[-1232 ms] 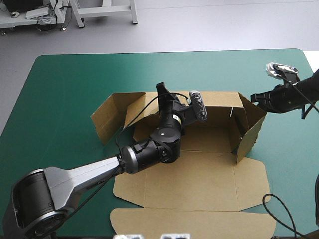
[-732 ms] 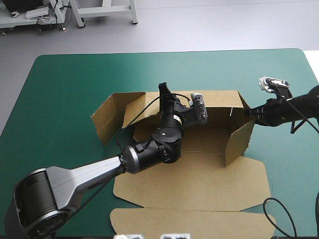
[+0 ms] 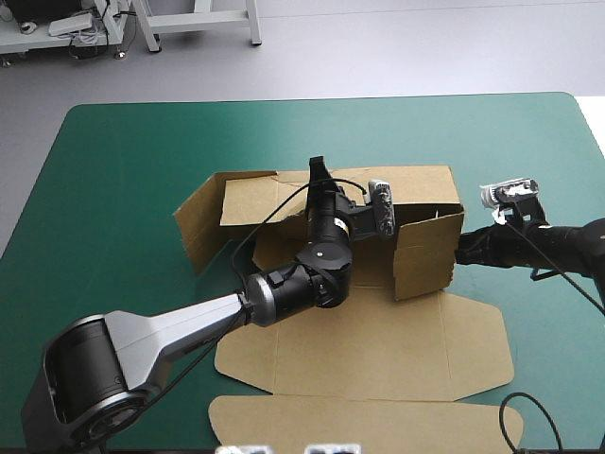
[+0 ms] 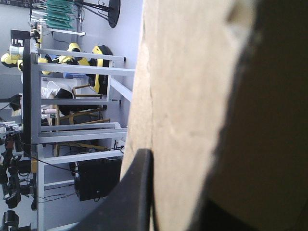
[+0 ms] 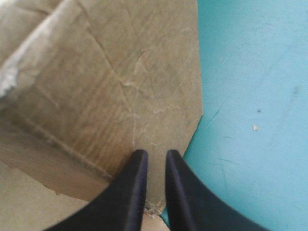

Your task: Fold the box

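brown box (image 3: 378, 331) on teal-green cover (image 3: 142, 170), left pincer (image 3: 317, 172) clamped on it, right pincer (image 5: 153, 155) slightly open.

Overall light: bright and even, falling from overhead; in the high view the teal-green cover (image 3: 123, 189) is lit fairly evenly, but paler toward the right.
Shadows: soft and short; the darkest patch lies inside the box (image 3: 378, 331), under its raised walls.
Left wrist view: harsh contrast; the board is pale and washed with light, while the black finger (image 4: 137, 192) and a dark mass on the board's other side are silhouettes without detail.
Right wrist view: a whitish glare runs along one board edge; the black fingers (image 5: 134, 187) carry a dull sheen.
Distortion: the table's far edge bows slightly in the high view.
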Motion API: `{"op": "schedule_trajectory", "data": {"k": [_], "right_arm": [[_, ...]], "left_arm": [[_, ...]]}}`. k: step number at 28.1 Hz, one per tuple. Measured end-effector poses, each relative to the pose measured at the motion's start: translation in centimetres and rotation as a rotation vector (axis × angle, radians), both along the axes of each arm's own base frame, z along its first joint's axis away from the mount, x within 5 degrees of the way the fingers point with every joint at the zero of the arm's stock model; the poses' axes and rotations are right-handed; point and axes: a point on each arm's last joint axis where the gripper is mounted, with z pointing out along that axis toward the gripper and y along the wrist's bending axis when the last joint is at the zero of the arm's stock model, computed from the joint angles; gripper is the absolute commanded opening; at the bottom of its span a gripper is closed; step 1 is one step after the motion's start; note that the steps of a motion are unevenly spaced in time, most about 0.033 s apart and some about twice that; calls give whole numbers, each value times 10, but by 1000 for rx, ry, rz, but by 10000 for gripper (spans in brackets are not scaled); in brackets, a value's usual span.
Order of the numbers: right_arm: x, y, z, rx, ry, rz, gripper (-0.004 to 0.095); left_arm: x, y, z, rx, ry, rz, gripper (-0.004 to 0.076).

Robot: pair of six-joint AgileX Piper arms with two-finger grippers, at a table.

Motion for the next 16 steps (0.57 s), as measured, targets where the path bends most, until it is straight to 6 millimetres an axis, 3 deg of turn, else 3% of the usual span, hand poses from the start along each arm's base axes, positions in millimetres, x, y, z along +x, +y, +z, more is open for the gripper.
{"op": "schedule_trajectory", "data": {"k": [3, 16], "right_arm": [[0, -1, 1, -36, 1, 23, 473], [-8, 4, 8, -60, 42, 183, 473]], "left_arm": [[0, 0, 0, 0, 0, -1, -9], [0, 0, 0, 1, 0, 0, -9]]}}
